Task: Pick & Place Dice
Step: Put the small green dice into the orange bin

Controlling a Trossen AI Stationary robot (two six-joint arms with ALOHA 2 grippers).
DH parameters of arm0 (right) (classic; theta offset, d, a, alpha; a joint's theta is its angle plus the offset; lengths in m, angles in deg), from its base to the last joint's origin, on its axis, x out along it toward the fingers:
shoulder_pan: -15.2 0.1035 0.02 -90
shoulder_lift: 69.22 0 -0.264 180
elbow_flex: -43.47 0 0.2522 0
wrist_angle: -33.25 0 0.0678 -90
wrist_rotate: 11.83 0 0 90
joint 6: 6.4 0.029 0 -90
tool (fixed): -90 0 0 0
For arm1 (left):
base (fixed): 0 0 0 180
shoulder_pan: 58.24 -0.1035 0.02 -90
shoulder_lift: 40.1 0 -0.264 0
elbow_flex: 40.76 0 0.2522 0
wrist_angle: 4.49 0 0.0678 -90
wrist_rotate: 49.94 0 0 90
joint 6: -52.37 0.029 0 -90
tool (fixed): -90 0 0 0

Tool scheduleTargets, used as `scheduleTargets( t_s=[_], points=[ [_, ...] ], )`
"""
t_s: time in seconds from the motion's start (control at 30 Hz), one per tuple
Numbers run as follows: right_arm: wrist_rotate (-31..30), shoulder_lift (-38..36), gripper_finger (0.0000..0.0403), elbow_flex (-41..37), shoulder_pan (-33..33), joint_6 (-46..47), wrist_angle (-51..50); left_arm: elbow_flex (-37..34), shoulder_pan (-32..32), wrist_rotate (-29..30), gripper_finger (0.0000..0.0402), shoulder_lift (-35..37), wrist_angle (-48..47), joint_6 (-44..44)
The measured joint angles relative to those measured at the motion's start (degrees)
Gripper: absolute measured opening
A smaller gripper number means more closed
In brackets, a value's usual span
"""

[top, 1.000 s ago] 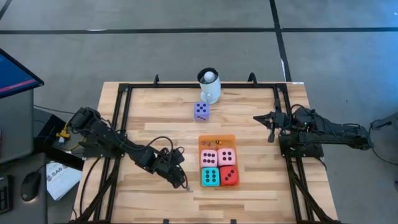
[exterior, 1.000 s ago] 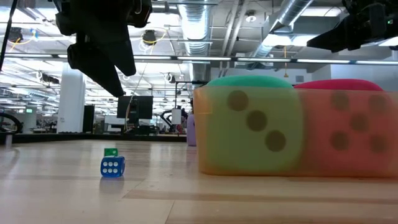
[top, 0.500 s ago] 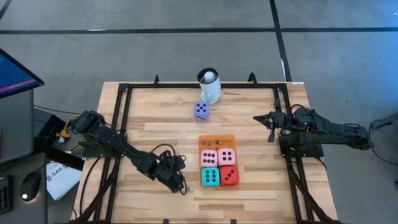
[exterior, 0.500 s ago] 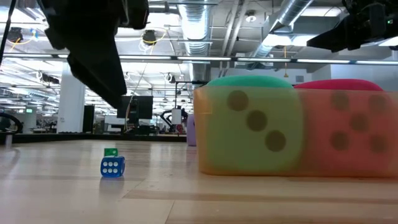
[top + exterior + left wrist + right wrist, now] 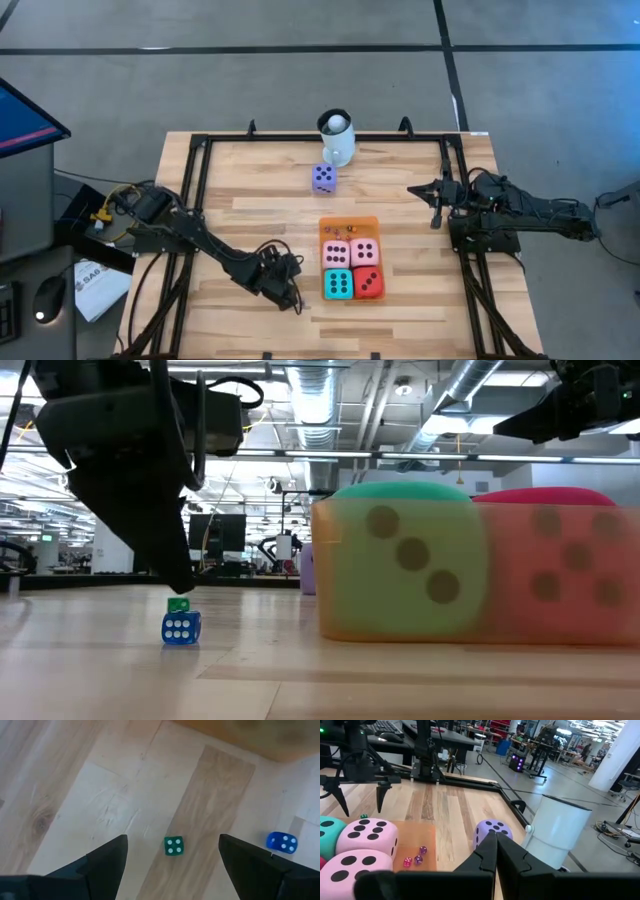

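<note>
Tiny green die [image 5: 173, 845] on worktop [image 5: 75, 785], framed between open, empty left gripper [image 5: 172, 857]; right gripper [image 5: 496, 851] shut, empty.

Four big soft dice sat packed in a two-by-two block right of the table's middle toward its near edge: two pink dice [image 5: 336, 254] [image 5: 364, 252] on the far row, a teal die [image 5: 338, 284] and a red die [image 5: 368, 283] on the near row, all touching and showing black pips. A purple die [image 5: 323, 178] lay alone farther back, well apart from the block. Tiny dice also showed: a green one [image 5: 173, 845] with four white pips up, a blue one [image 5: 281, 842] just beside it near the table's near edge, left of the block, and a few small purple and pink ones [image 5: 415, 857] just beyond the pink pair.
</note>
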Motion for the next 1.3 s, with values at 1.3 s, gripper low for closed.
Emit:
scheduleTargets(
  t_s=[1.3],
  points=[
    [0.00,0.00,0.0000,0.00,0.02,0.00,0.00,-4.87,-0.42,0.07,0.0298,-0.07,8.77,-1.51]
  ],
)
